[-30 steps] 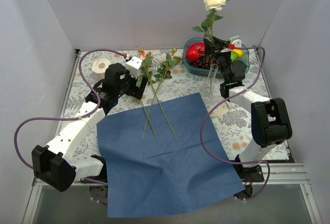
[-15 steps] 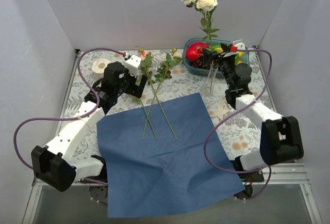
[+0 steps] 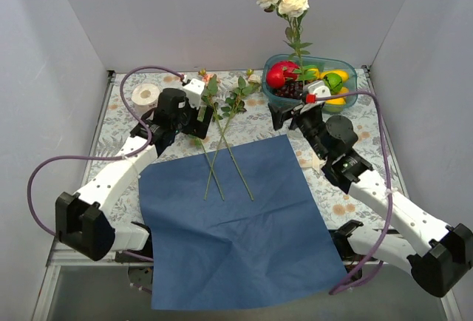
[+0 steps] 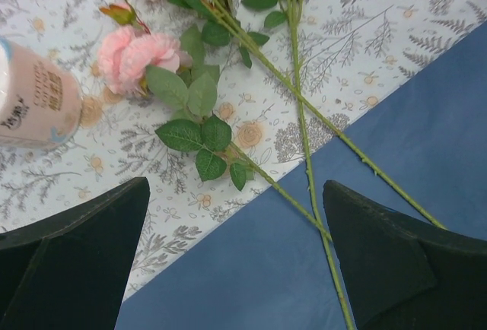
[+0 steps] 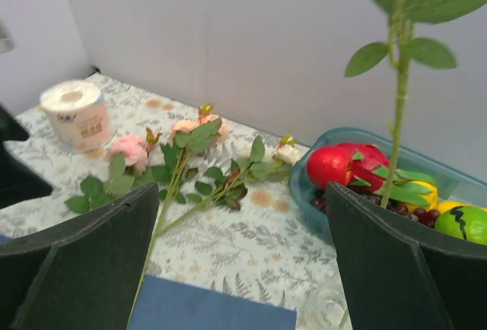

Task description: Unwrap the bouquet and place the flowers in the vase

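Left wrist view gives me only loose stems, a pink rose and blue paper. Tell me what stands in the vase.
Observer: One long stem topped with cream roses stands upright in the vase.
Operator: Report the right fingers.
Observer: The right fingers are spread wide and hold nothing.
Operator: Name what sits beyond the vase.
Observer: A teal tray of fruit, against the back wall.
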Available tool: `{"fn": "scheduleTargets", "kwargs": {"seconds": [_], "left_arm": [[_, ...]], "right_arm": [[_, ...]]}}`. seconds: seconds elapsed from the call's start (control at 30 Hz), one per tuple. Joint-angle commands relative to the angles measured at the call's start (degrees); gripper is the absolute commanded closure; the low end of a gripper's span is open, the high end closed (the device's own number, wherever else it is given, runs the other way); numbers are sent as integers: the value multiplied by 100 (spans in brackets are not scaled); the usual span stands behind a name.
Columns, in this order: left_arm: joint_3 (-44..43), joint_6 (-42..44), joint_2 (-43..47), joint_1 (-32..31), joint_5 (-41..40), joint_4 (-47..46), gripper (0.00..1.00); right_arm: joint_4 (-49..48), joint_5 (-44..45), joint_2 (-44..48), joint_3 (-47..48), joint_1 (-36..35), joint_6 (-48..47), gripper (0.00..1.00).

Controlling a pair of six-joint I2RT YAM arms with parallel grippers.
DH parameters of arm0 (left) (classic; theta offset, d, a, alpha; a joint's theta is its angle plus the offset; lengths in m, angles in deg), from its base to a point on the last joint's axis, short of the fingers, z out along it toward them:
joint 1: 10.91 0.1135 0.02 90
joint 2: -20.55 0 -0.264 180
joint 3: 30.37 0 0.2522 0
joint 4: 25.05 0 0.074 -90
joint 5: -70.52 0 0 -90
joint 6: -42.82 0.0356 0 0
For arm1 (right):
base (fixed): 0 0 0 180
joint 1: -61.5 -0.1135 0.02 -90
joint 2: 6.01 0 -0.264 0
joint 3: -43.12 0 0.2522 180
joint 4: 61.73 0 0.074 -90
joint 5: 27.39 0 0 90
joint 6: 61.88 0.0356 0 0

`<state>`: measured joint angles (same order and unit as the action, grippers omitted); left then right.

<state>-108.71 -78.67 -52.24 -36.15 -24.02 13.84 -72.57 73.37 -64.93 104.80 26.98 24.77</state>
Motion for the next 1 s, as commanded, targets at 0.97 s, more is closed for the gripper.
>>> {"fn": "scheduleTargets", "kwargs": {"seconds": [0.97], "left_arm": [[771,-1395,-1280,238,40,-183,25]], "right_arm": [[1010,-1261,-4549,2493,-740,-78,27]]}}
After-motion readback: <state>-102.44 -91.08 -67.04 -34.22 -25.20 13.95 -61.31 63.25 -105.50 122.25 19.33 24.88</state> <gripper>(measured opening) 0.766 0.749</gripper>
